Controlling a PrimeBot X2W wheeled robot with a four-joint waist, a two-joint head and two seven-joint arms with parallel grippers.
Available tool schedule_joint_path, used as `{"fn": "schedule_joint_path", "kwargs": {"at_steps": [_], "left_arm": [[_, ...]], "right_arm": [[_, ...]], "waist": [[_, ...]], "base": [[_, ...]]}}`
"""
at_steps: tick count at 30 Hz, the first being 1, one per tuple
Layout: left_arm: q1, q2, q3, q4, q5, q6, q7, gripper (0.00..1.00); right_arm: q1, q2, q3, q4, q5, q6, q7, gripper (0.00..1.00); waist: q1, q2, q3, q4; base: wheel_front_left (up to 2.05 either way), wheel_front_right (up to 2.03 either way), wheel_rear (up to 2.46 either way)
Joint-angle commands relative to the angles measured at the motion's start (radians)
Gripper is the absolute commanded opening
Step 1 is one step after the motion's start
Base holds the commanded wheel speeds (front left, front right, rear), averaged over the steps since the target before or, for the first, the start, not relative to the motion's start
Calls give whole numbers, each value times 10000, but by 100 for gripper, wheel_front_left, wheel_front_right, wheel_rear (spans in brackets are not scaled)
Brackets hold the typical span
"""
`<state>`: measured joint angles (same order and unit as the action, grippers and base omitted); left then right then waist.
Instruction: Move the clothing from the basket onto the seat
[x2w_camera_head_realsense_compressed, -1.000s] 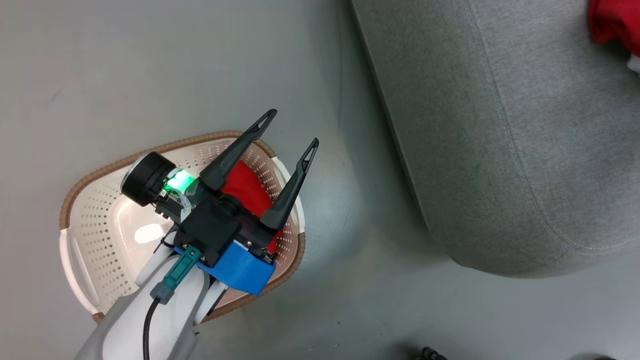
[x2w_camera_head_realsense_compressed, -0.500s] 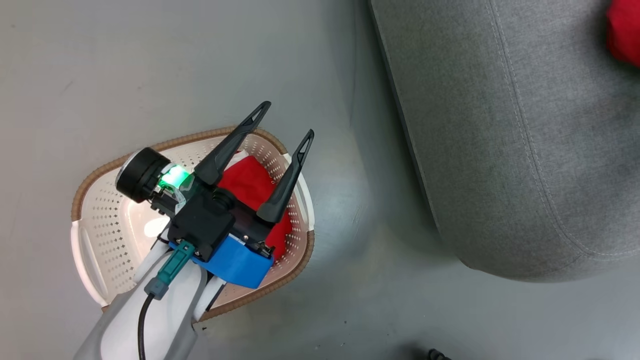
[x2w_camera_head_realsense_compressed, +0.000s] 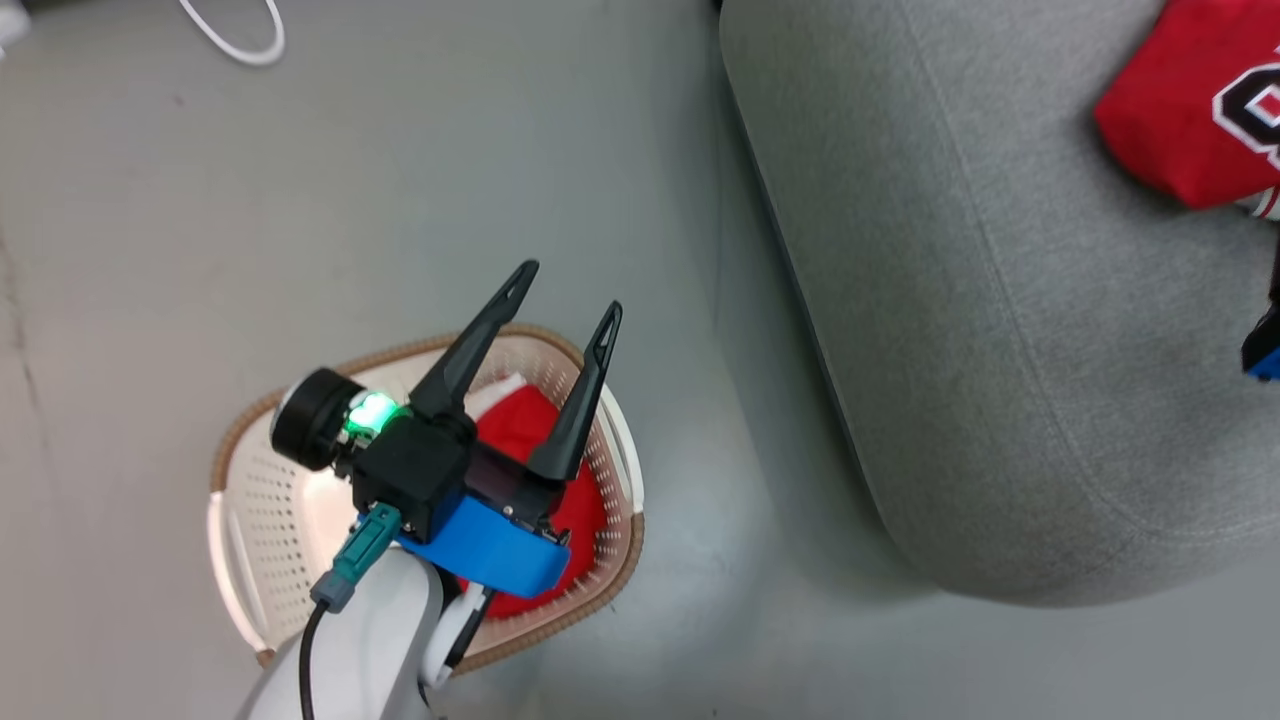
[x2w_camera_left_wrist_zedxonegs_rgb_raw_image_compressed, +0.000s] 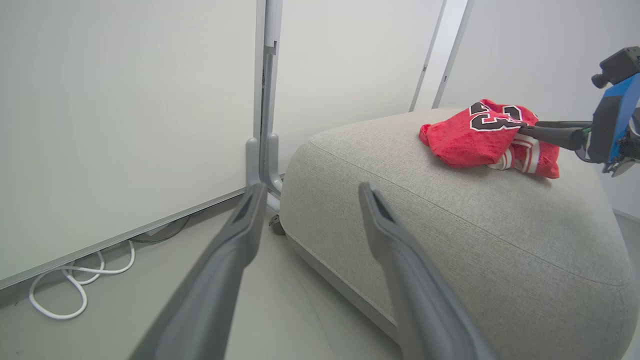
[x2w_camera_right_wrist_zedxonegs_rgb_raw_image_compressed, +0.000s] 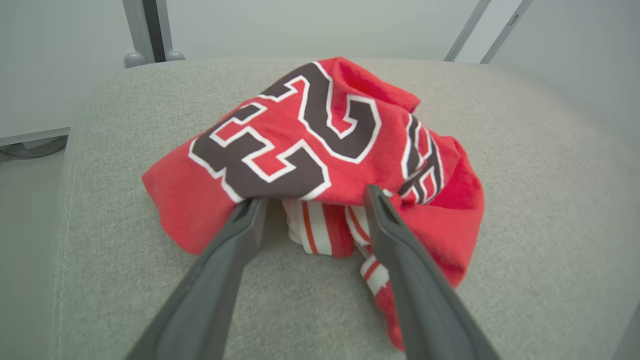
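A red jersey (x2w_camera_right_wrist_zedxonegs_rgb_raw_image_compressed: 310, 145) with black-and-white lettering lies crumpled on the grey seat (x2w_camera_right_wrist_zedxonegs_rgb_raw_image_compressed: 525, 250). My right gripper (x2w_camera_right_wrist_zedxonegs_rgb_raw_image_compressed: 312, 197) is open, its fingertips against the jersey's near edge. The left wrist view shows the same jersey (x2w_camera_left_wrist_zedxonegs_rgb_raw_image_compressed: 480, 135) on the seat (x2w_camera_left_wrist_zedxonegs_rgb_raw_image_compressed: 450, 225) with the right gripper (x2w_camera_left_wrist_zedxonegs_rgb_raw_image_compressed: 525, 129) beside it. My left gripper (x2w_camera_head_realsense_compressed: 570, 290) hangs open above the cream basket (x2w_camera_head_realsense_compressed: 250, 520), gripping nothing. More red clothing (x2w_camera_head_realsense_compressed: 520, 430) lies in the basket's right half, partly hidden by the gripper. The jersey (x2w_camera_head_realsense_compressed: 1190, 110) sits at the seat's (x2w_camera_head_realsense_compressed: 1000, 300) far right.
The basket stands on grey floor, a short gap left of the seat's rounded edge. A white cable (x2w_camera_left_wrist_zedxonegs_rgb_raw_image_compressed: 75, 285) loops on the floor by the white wall panels. A grey post (x2w_camera_left_wrist_zedxonegs_rgb_raw_image_compressed: 265, 100) stands at the seat's far corner.
The head camera has shifted, and more of the jersey now shows on the seat. My right gripper has opened and let the jersey go. The left gripper stays open over the basket.
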<state>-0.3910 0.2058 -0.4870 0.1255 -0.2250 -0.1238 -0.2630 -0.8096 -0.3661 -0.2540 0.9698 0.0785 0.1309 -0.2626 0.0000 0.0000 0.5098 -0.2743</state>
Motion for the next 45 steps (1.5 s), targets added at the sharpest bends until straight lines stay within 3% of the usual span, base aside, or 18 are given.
{"fn": "schedule_joint_path", "kwargs": {"at_steps": [1,10,20,33,45], "left_arm": [[119,-82,108,56,-48,-21,-27,100],[1501,-795,1067,734,-325,-72,-27,100],[2754,-1223,2264,1160,-393,-82,-27,100],[3593,-1235,3681,1534,-343,-64,-26,100],[3894,-1298,4371,1650,-273,-65,-27,100]], "right_arm": [[181,4,59,-17,-163,-1,-30,100],[1688,591,1020,-911,-319,-1,-29,100],[3828,790,1536,-2911,39,-1,-29,100],[6601,2223,1700,-6584,-387,-1,857,100],[7621,2903,2247,-7993,-329,-1,1537,100]], "waist": [[0,0,-656,174],[0,0,-2749,554],[0,0,-4357,1146],[0,0,-5157,1971],[0,0,-5289,2450]], "base": [[0,0,0],[0,0,0],[0,0,0],[0,0,0],[0,0,0]]}}
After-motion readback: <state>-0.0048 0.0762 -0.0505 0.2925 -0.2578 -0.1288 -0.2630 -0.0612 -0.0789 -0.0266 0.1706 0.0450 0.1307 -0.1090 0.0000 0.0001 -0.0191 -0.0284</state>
